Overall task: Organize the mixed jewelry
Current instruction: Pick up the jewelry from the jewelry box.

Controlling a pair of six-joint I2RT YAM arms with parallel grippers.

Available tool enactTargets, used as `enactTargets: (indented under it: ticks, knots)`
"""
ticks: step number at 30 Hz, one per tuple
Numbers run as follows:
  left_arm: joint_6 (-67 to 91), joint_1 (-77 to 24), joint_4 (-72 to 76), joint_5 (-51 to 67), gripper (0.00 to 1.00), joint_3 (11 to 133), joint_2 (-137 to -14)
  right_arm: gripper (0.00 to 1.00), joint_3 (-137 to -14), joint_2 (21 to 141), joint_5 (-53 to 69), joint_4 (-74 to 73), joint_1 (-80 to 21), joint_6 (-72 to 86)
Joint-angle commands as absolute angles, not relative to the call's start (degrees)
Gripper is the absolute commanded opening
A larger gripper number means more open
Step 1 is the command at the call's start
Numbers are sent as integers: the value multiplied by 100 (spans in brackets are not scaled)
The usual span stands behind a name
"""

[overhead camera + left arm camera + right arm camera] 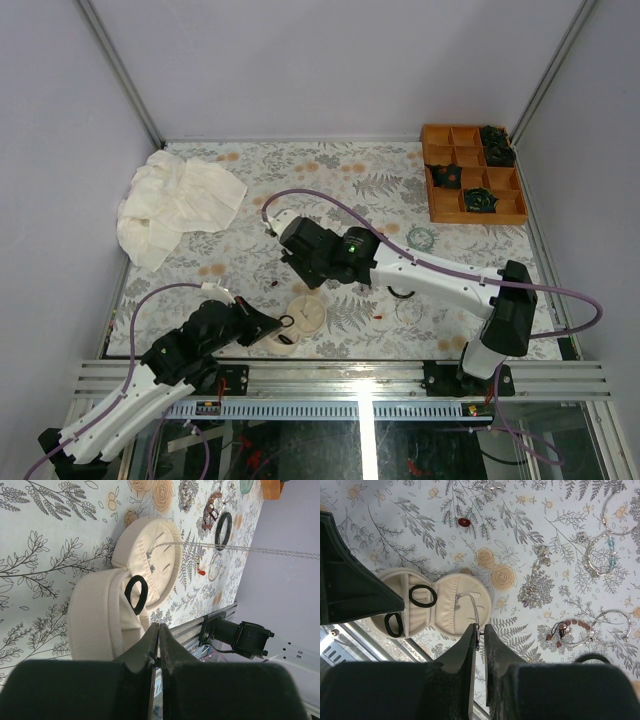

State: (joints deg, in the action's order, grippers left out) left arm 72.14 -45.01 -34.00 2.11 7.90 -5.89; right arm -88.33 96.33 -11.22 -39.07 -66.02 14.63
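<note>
Floral-printed table cover [350,170], walled on three sides, as I read it from the console. Item, far left: crumpled white cloth [175,205], well apart from the work. Item: left gripper [159,630], fingers pressed together with nothing showing between them, tips at the rim of the cream round hinged case [95,615]; I judge it is there to steady the case, though I cannot tell if it touches. Item: the case lies open, with two small black rings [423,586] in its compartmented half. Item: thin silver chain [250,549], one end on the lid half, the other pinched in the right gripper [479,630], held up, I judge, so it can be laid in. Item, right: the rest of the mixed jewelry, loose on the cover, including a reddish-brown bead string [572,623], a pale-teal beaded bracelet [611,545] and a clear thin hoop [603,517]. Item, far right corner: orange compartment tray [478,218]. Room: the case sits just beside the aluminium rail [350,372] at the near edge, so there is little margin there; bare cover lies beyond it.
</note>
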Motion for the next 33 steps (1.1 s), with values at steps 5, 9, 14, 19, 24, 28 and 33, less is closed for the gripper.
enactTargets:
  ticks: [5, 9, 14, 19, 24, 28, 33]
  knots:
    - [7124, -4543, -3636, 185, 1, 297, -596, 5, -9024, 9338, -1371, -4013, -6553, 1284]
    - [7119, -4547, -3638, 185, 1, 291, -592, 5, -8912, 9343, -1295, -3931, -6436, 1282]
    - [7119, -4543, -3638, 193, 1, 290, -590, 4, -8694, 9316, -1155, -3786, -6258, 1265]
    - [7119, -4540, -3636, 183, 1, 290, -597, 4, -8640, 9301, -1116, -3764, -6140, 1244]
    - [7128, -4548, -3639, 183, 1, 289, -594, 4, -8545, 9177, -1141, -3768, -6074, 1248]
    - [7139, -4538, -3638, 184, 1, 290, -597, 3, -8623, 9050, -1196, -3834, -6043, 1219]
    - [7129, -4545, -3638, 164, 1, 303, -597, 3, -9014, 8968, -1378, -4069, -6029, 1120]
